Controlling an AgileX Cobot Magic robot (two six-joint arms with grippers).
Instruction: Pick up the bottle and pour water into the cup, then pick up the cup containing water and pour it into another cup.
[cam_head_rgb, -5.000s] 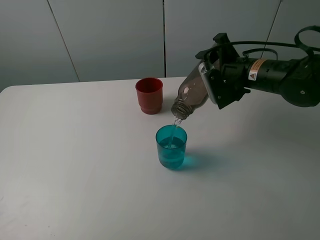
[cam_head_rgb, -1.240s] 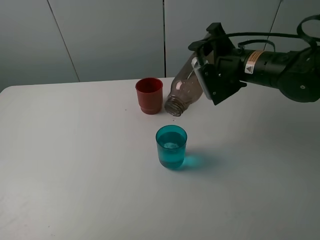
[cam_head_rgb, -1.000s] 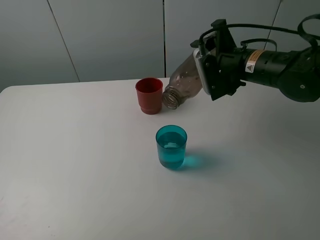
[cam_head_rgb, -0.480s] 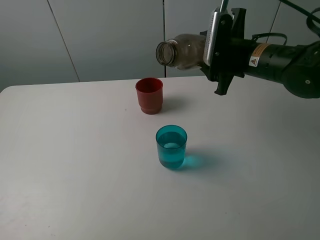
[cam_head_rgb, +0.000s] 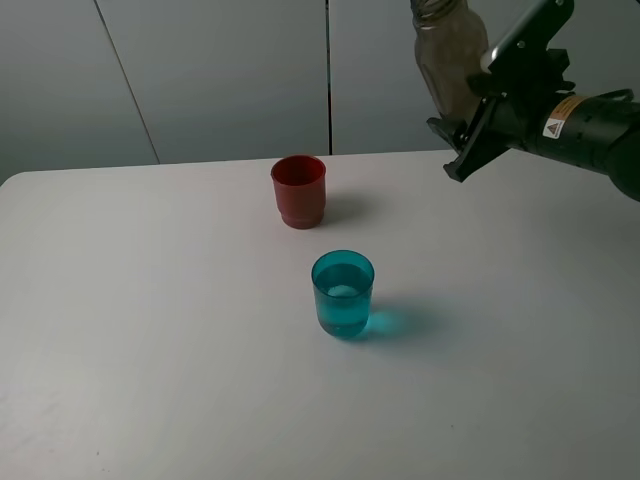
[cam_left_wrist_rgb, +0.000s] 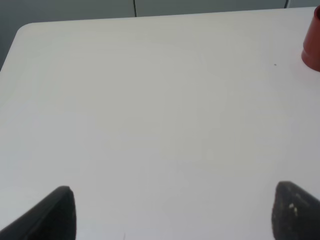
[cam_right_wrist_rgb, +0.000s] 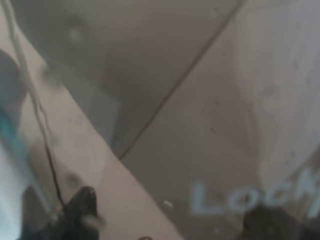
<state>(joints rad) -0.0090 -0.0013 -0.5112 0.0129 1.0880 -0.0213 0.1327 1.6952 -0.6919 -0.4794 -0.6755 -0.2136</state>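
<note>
The smoky grey-brown bottle (cam_head_rgb: 450, 55) is held nearly upright, neck up, high above the table's back right. My right gripper (cam_head_rgb: 478, 100) is shut on its lower body. In the right wrist view the bottle (cam_right_wrist_rgb: 200, 100) fills the picture between the dark fingertips (cam_right_wrist_rgb: 82, 205). The teal cup (cam_head_rgb: 343, 293) stands mid-table with water in it. The red cup (cam_head_rgb: 298, 190) stands behind it, slightly left, and its edge shows in the left wrist view (cam_left_wrist_rgb: 314, 42). My left gripper (cam_left_wrist_rgb: 175, 215) is open and empty over bare table, out of the exterior view.
The white table (cam_head_rgb: 150, 330) has a rounded back left corner (cam_left_wrist_rgb: 22, 30). A grey panelled wall (cam_head_rgb: 220, 70) stands behind it. The right arm (cam_head_rgb: 590, 125) reaches in from the right edge, above the table.
The right gripper has swung the bottle from lying level, mouth to the left, to nearly upright, and carried it up and to the right. The cups have not moved.
</note>
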